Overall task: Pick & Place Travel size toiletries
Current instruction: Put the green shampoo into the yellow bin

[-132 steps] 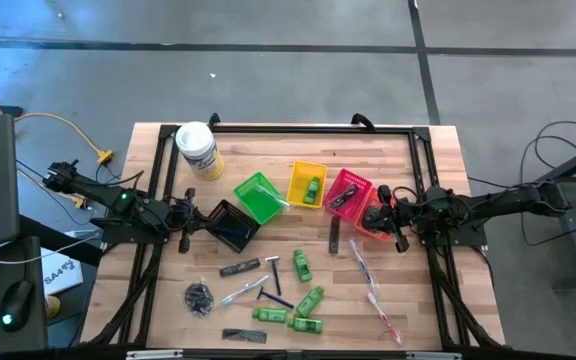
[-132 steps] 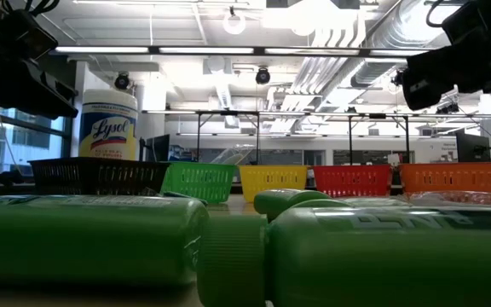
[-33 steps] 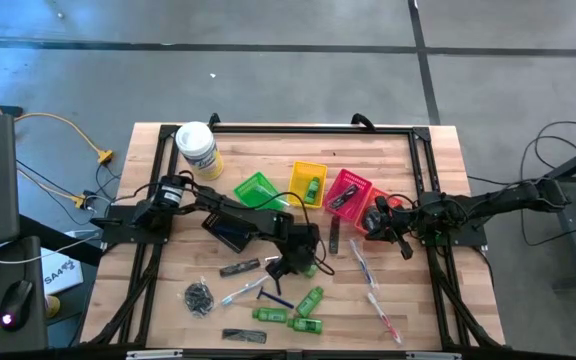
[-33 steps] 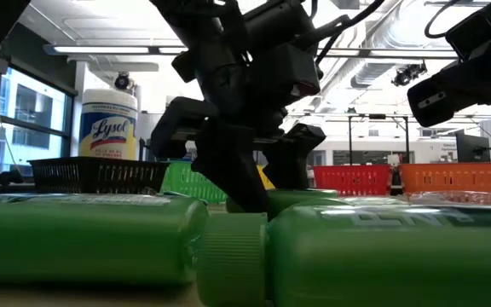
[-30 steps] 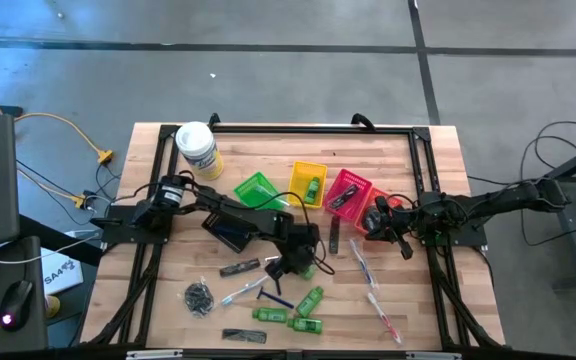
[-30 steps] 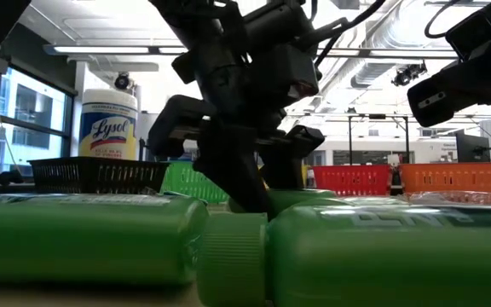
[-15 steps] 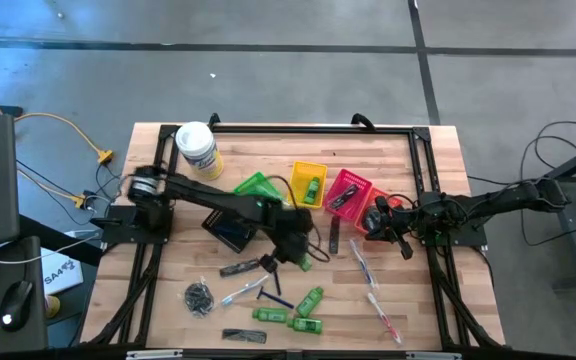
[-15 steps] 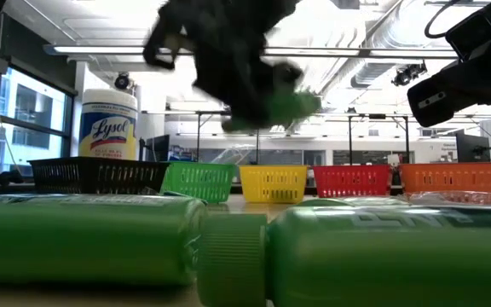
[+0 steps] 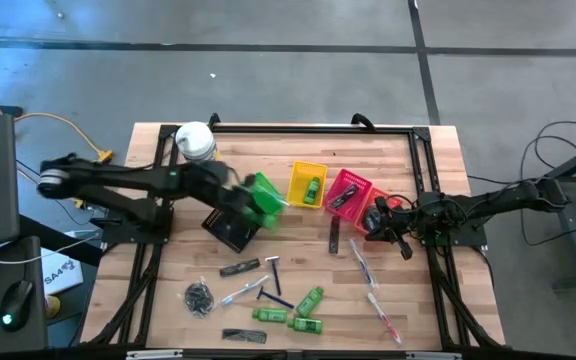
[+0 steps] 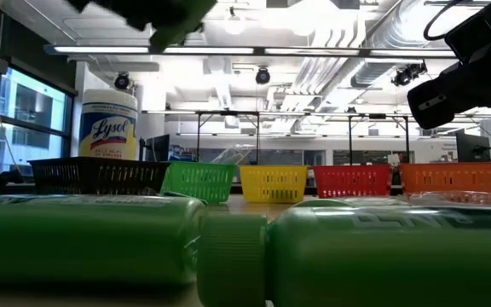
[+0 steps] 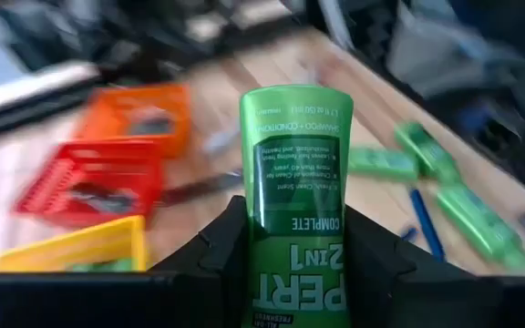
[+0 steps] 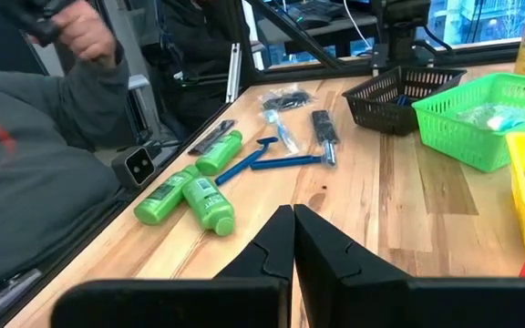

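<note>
A: My left gripper (image 11: 294, 273) holds the green Pert shampoo bottle (image 11: 295, 182) clamped between its fingers (image 11: 210, 257), base outward.

B: It's top-heavy; I fear it tipping. Right gripper (image 12: 293, 239) is pinched closed, empty.

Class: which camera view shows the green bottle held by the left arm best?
The left wrist view: the bottle fills the frame, label readable, clamped between the jaws. The high view shows only a green blur by the green basket; the low view catches its edge at the top; the right wrist view misses it.
</note>
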{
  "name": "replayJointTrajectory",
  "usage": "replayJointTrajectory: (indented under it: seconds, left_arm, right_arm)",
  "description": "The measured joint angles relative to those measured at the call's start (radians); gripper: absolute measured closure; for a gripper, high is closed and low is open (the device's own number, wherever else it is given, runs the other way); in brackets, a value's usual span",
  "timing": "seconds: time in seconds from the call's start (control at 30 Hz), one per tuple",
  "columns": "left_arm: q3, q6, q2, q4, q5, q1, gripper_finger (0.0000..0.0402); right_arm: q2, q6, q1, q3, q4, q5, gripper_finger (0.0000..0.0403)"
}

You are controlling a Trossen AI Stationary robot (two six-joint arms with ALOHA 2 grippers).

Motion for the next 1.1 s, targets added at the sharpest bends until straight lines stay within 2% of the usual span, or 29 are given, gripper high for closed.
replayJointTrajectory:
  seconds: [0.2, 0.47, 0.63, 0.83, 1.1]
  left_arm:
    - [-0.279, -0.157, -0.29, 0.175, -0.061, 0.048, 0.0279]
    - [-0.514, -0.267, -0.562, 0.271, -0.18, 0.025, 0.0284]
    - [-0.599, -0.311, -0.663, 0.289, -0.235, 0.026, 0.0284]
    - [-0.663, -0.345, -0.753, 0.332, -0.253, 0.026, 0.0285]
    - [-0.721, -0.355, -0.812, 0.331, -0.283, 0.026, 0.0285]
  right_arm:
    - [0.0, 0.0, 0.0, 0.0, 0.015, 0.002, 0.0401]
    - [0.0, 0.0, 0.0, 0.0, 0.016, 0.003, 0.0401]
    - [0.0, 0.0, 0.0, 0.0, 0.022, 0.003, 0.0401]
    - [0.0, 0.0, 0.0, 0.0, 0.023, 0.004, 0.0401]
    - [0.0, 0.0, 0.0, 0.0, 0.023, 0.023, 0.0401]
